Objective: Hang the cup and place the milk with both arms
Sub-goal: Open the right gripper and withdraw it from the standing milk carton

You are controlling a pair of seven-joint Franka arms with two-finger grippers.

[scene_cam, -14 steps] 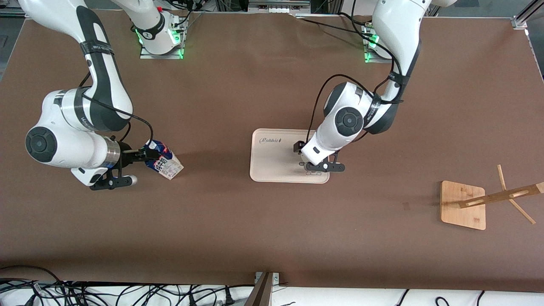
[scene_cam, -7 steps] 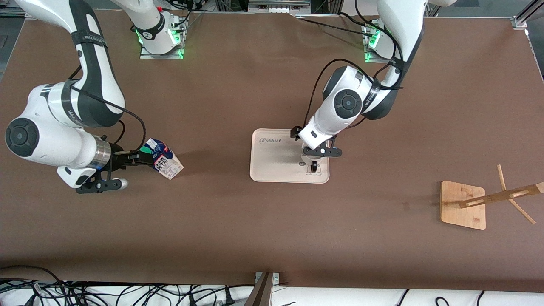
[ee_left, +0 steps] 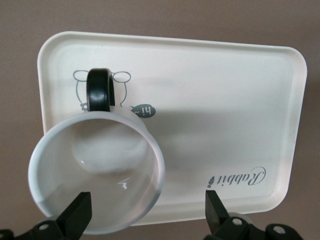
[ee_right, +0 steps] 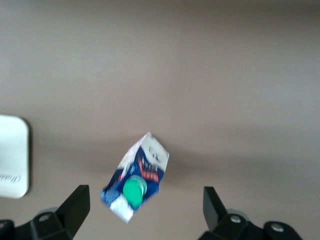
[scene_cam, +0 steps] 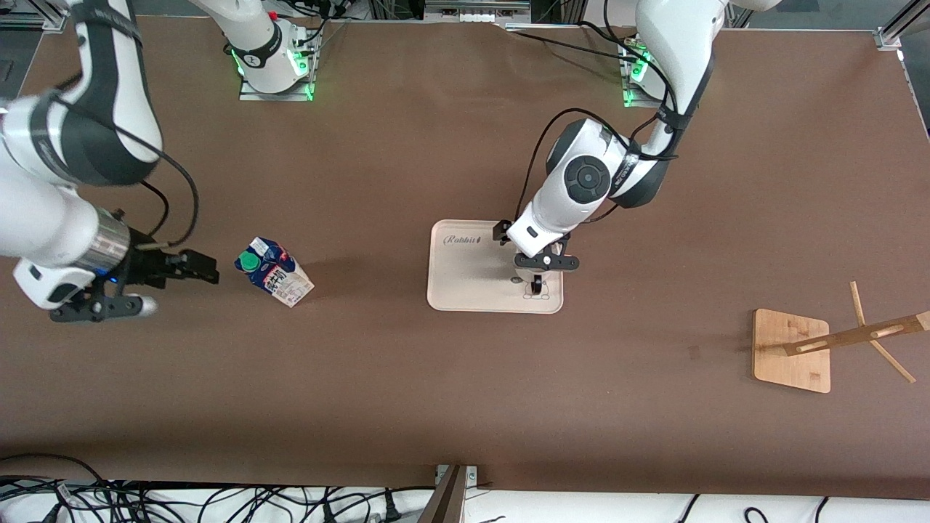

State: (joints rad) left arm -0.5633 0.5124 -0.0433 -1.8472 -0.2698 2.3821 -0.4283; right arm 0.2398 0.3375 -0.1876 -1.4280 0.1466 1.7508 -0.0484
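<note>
Neither the cup nor the milk is held, so by my reading only the left arm is at the approach step, lining up on the cup before any grasp, while the right arm is backing away from the milk; nothing is hung or placed yet.

Nearest the front camera, toward the left arm's end of the table, stands the wooden rack point(scene_cam: 792, 350), its pegs bare; it is well apart from everything else.

Farther off, at mid-table, lies the cream tray point(scene_cam: 465, 287); it holds only the cup point(ee_left: 97, 175), which sits upright at the tray's corner nearest the rack, its black handle point(ee_left: 100, 90) pointing toward the front camera; the cup's bowl looks empty. The left gripper point(scene_cam: 539, 263) hangs directly over the cup, jaws apart and clamped on nothing; the left wrist view shows one finger point(ee_left: 77, 215) over the cup's rim and the other over bare tray. The next move, as I judge it, calls for a descent and a close on the wall or rim, leaving the handle free for a peg.

Toward the right arm's end, the milk point(scene_cam: 275, 271) stands alone on the table, green cap up; whether it leans I cannot tell. The right gripper point(scene_cam: 190, 266) is rising and backing away from it, fingers spread wide and empty; it would need to return so the carton sits between the fingers before closing; then the tray is the likely place for it.
</note>
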